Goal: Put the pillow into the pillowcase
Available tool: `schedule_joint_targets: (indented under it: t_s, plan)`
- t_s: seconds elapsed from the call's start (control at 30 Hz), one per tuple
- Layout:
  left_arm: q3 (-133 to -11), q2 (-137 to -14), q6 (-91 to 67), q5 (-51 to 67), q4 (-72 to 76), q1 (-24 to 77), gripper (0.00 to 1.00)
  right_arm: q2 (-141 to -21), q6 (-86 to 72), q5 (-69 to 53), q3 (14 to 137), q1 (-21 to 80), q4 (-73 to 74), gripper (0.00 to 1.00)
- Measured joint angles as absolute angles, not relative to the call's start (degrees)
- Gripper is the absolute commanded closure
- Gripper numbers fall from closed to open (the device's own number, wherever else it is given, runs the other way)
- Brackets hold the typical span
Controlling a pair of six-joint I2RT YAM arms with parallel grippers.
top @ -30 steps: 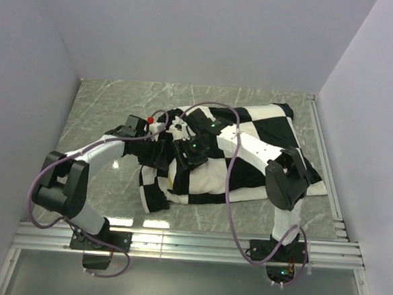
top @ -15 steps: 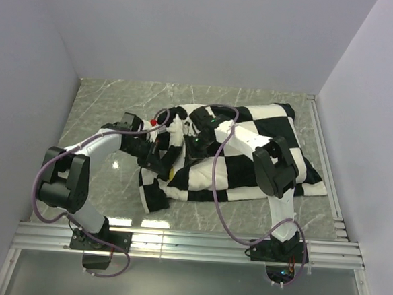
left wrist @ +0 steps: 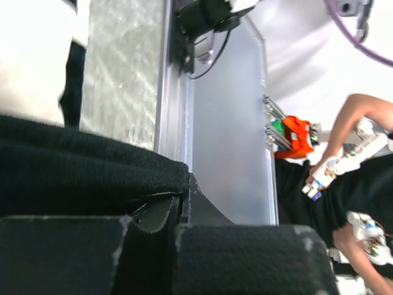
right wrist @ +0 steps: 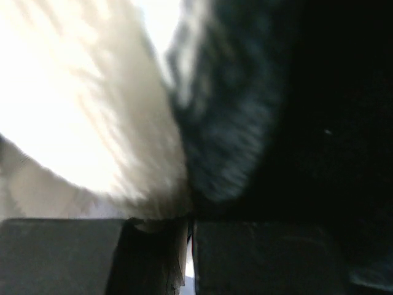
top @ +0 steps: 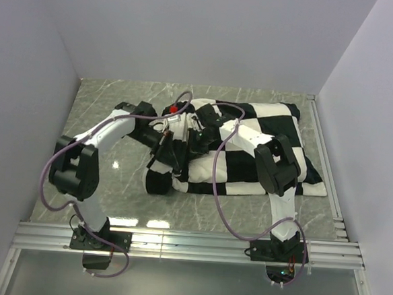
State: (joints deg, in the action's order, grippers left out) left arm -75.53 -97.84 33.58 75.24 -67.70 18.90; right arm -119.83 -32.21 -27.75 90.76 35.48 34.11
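Lying across the middle and right of the marbled grey-green table (top: 111,108) in the overhead view: one black-and-white checkerboard pillowcase (top: 269,115). It is spread roughly flat and bulges plumply through its middle. Its right end reaches towards the right wall and its left end is bunched and rumpled near the centre of the frame.

Pillow: no surface can be told apart from the case's white squares in any view, so whether it is inside cannot be confirmed.

Left gripper (top: 171,156): its arm arches in from the lower left and comes down on the bunched left end of the case. In its wrist view, the left gripper (left wrist: 183,209) has both fingers pressed together at the bottom of the frame. A fold of black pile fabric is pinched between them.

Right gripper (top: 193,147): its arm reaches from the lower right across the top of the case and meets the same bunched end just beside the left gripper. In its wrist view, the right gripper (right wrist: 189,230) is clamped tight on fabric at the seam where a white square meets a black one. The picture is blurred.

Purple cables (top: 217,189): looped over both arms and draped across the case.

Aluminium rail (left wrist: 175,92): upper centre of the left wrist view, bordering the table.
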Motion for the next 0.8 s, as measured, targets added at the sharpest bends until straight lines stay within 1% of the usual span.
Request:
schedule_joint_targets:
  t_s: [0.2,0.23,0.27,0.33,0.37,0.4,0.43,0.47,0.5,0.53,0.57,0.6,0.63,0.73,0.8]
  plan:
    - [-86.7,-111.8,39.3,80.2,-72.4,20.3,0.99,-113.6,-33.5,-32.8,81.1,35.4,27.0,1.0]
    - [-87.2,-113.7,39.9,80.7,-73.0,20.1,0.95,-112.0,-33.3,-33.3,79.8,35.3,26.5,1.0]
    - [-87.6,-115.5,40.1,81.0,-73.6,19.7,0.83,-110.7,-32.9,-33.6,79.1,35.1,26.5,1.0]
    - [-87.5,-117.9,37.0,79.9,-72.2,18.7,0.71,-107.6,-31.5,-33.9,78.1,34.5,27.1,1.0]
    - [-86.7,-118.2,33.3,78.2,-69.2,18.3,0.6,-106.1,-30.7,-34.0,78.0,34.2,27.6,0.98]
    - [-84.9,-117.8,27.4,75.3,-64.3,17.9,0.56,-104.8,-29.9,-34.0,78.0,33.8,28.2,0.92]
    - [-83.3,-117.0,23.3,72.9,-60.7,17.6,0.52,-103.7,-29.1,-34.0,77.9,33.5,28.6,0.89]
    - [-81.4,-115.9,19.4,69.4,-57.0,17.3,0.44,-102.8,-28.4,-33.9,77.7,33.3,28.8,0.85]
    - [-80.4,-114.7,16.2,66.5,-55.1,17.2,0.22,-101.8,-27.8,-33.6,77.3,33.2,28.9,0.77]
    - [-80.3,-113.5,13.9,63.6,-53.6,17.3,0.05,-101.3,-27.4,-33.4,76.9,33.1,29.2,0.63]
    - [-80.4,-112.4,12.2,61.8,-52.4,17.2,0.01,-100.5,-27.0,-33.1,76.3,33.1,29.5,0.58]
    - [-80.5,-110.5,10.1,59.4,-50.9,17.0,0.01,-99.6,-26.2,-32.7,75.5,33.1,29.9,0.55]
    - [-80.5,-108.7,8.9,57.8,-50.1,16.9,0.01,-98.7,-25.5,-32.1,74.8,33.0,30.3,0.55]
    - [-79.7,-99.8,7.4,51.9,-47.1,15.1,0.01,-95.9,-22.7,-29.4,73.3,32.6,32.6,0.6]
    - [-78.0,-91.7,7.4,48.2,-44.7,12.8,0.01,-94.5,-20.8,-27.1,72.9,32.2,34.0,0.6]
